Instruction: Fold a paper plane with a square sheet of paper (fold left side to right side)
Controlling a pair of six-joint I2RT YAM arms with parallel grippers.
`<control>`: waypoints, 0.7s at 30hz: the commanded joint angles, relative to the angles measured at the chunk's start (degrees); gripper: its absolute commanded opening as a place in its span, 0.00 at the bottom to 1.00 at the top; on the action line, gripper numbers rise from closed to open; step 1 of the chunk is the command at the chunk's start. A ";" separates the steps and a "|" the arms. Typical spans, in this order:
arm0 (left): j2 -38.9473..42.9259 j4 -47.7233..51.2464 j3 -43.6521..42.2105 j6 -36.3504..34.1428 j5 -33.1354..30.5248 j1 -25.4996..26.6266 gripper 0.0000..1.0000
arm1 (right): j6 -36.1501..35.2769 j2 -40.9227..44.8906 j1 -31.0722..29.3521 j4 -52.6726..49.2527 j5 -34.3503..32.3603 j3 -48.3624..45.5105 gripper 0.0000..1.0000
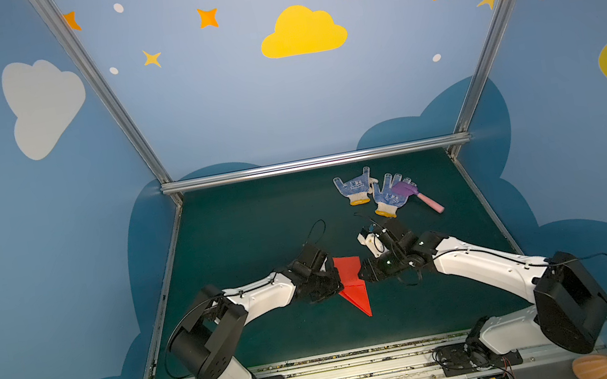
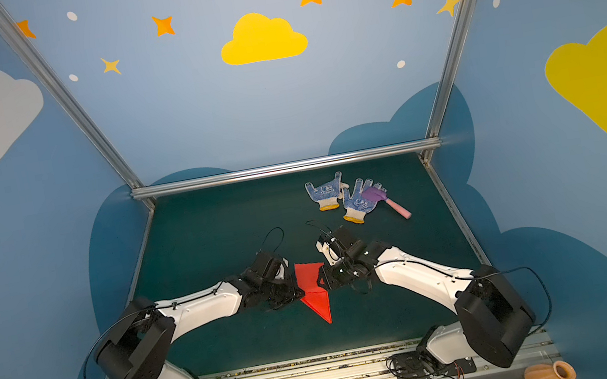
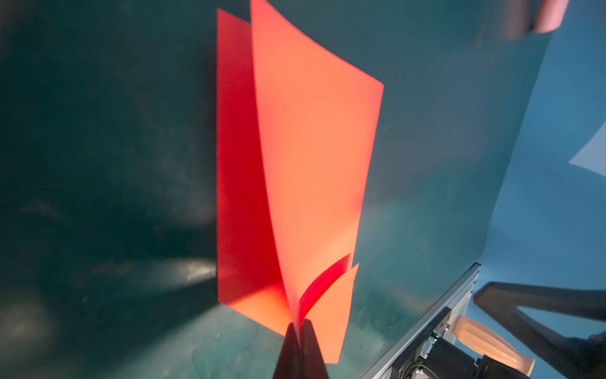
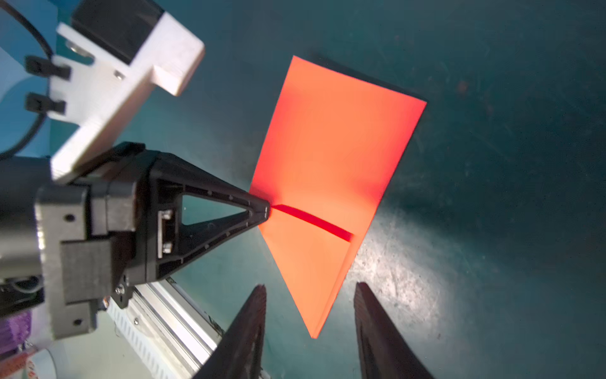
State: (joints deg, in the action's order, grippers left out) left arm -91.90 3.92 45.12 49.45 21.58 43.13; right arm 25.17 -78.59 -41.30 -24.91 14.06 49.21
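The paper plane [image 1: 351,281] is smooth thin paper, the table [image 1: 249,225] matt, the gloves [image 1: 389,196] knitted cloth.

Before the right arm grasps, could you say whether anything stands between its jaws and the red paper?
Nothing visible does: the right gripper stands open close beside the red paper, which the left gripper pinches.

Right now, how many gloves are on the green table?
2. The farther glove lies near the table's back edge; the nearer glove sits right beside it, under the toy hammer's purple head. No others show.
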 commanded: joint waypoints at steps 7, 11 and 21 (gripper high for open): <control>3.82 4.34 -1.26 8.77 -6.85 2.21 0.04 | -1.87 3.26 -5.94 1.43 -1.08 -2.25 0.48; 3.58 6.24 0.04 9.37 -7.04 2.41 0.04 | -2.00 3.06 -9.24 4.26 -2.89 -3.17 0.48; 2.95 6.62 1.17 10.90 -5.76 2.47 0.04 | -1.84 -5.95 -16.18 6.17 -10.07 -1.64 0.47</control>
State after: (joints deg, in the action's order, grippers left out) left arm -88.95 9.02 45.12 59.48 15.97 45.43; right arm 23.55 -82.98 -56.12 -19.68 7.49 46.70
